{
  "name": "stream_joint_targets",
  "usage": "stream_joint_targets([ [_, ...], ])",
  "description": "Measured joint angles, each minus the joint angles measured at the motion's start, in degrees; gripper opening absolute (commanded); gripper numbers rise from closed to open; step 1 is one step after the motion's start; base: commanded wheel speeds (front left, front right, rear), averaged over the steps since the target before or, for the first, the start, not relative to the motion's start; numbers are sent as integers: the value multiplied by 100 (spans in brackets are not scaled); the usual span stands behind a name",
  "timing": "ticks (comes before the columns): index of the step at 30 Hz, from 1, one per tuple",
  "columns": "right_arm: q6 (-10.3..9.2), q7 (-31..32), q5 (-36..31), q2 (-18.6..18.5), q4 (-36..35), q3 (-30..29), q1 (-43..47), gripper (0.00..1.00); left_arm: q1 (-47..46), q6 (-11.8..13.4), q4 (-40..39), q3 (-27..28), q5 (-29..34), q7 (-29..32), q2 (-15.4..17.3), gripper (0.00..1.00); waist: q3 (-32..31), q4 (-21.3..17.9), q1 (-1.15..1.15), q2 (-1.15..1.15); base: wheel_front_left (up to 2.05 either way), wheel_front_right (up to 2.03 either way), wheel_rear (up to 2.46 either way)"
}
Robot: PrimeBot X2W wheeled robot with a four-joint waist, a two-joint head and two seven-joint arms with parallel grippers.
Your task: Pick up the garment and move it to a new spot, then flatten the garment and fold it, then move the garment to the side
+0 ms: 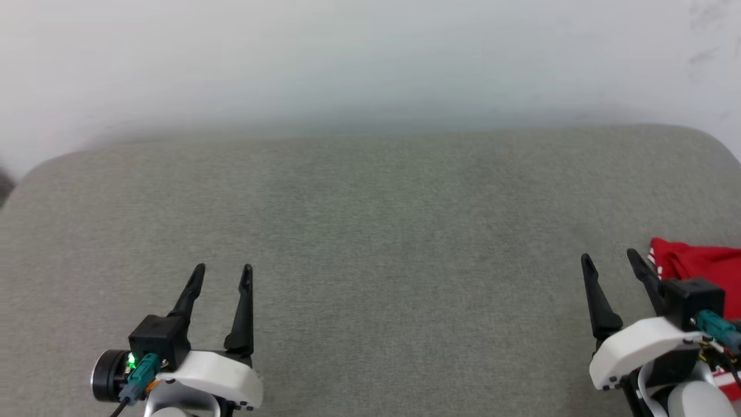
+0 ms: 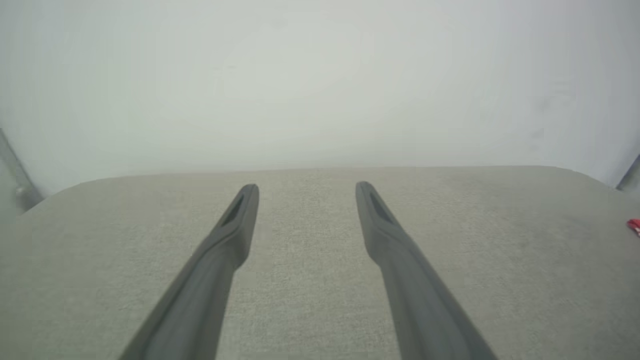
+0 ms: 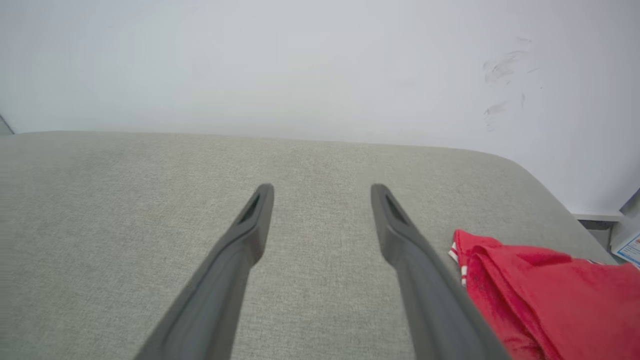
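Plain indoor room, grey fabric cushion, scuffed white wall

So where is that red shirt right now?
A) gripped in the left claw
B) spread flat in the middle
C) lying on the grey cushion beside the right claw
C: the red shirt lies bunched on the grey cushion at the far right, next to the open right claw, which holds nothing.

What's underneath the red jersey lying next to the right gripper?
The red jersey rests bunched on the grey upholstered cushion, beside the open right gripper. Cushion fabric shows around its edge. Anything beneath its folds is covered and cannot be seen.
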Motion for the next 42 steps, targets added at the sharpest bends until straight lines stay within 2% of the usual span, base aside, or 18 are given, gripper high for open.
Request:
stream_joint_targets([
  [7,0,-114,-167,151,-878,31,684,100,120,-68,189,78,11,-42,82,100,-272,303,0,0,0,0,0],
  [14,0,-57,23,196,-1412,-91,1351,100,293,-104,379,57,42,-52,-12,100,-455,271,0,0,0,0,0],
  [34,0,-73,218,203,-1634,-38,1583,100,356,-223,614,129,53,-58,-152,100,-499,164,1,0,0,0,0],
  [35,0,-79,216,203,-1639,-35,1583,0,356,-224,615,130,55,-58,-156,0,-497,166,2,0,0,0,0],
  [39,0,-81,232,204,-1456,-15,1655,0,472,-229,761,82,10,-30,-265,0,-492,168,2,0,0,0,0],
  [42,0,-79,581,204,-1391,-1,1655,0,501,-286,779,156,-240,51,-322,0,-485,169,2,0,0,0,0],
])
